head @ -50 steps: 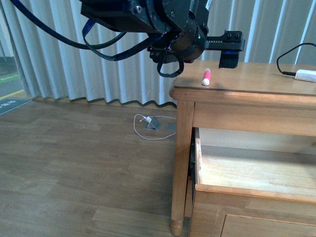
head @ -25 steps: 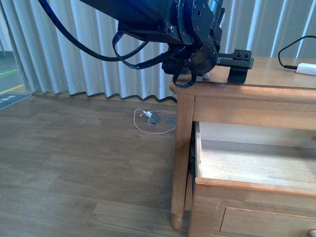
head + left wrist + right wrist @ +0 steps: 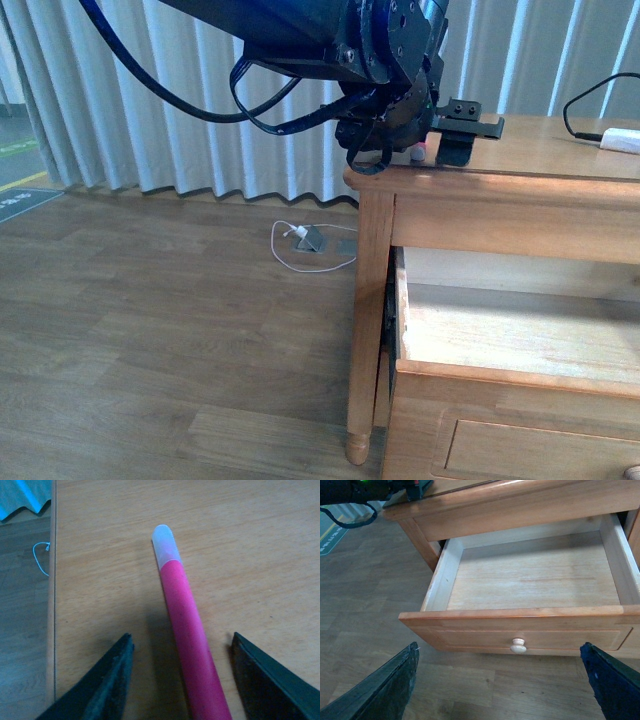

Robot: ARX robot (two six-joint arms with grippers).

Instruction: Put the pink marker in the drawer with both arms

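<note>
In the front view the left arm (image 3: 330, 40) reaches from the upper left of the frame to the upper middle, where its end hangs over the near corner of the cabinet top (image 3: 540, 150). The left wrist view shows the left gripper (image 3: 181, 639) spread apart, one black finger (image 3: 107, 685) on each side of the pink marker (image 3: 180, 595). The marker lies flat on the wood, its white end pointing away from the gripper. A small gap of bare wood shows between each finger and the marker, so nothing is pinched. In the front view only a little pink shows beside the gripper. The drawer (image 3: 500, 380) stands open at the lower right of the front view, under the top. In the right wrist view the right gripper (image 3: 498, 646) is also spread wide and holds nothing; it faces the drawer's front, where the round knob (image 3: 518, 645) sits. A white adapter (image 3: 622, 141) with a black cable (image 3: 580, 110) lies at the upper right edge of the front view.
</note>
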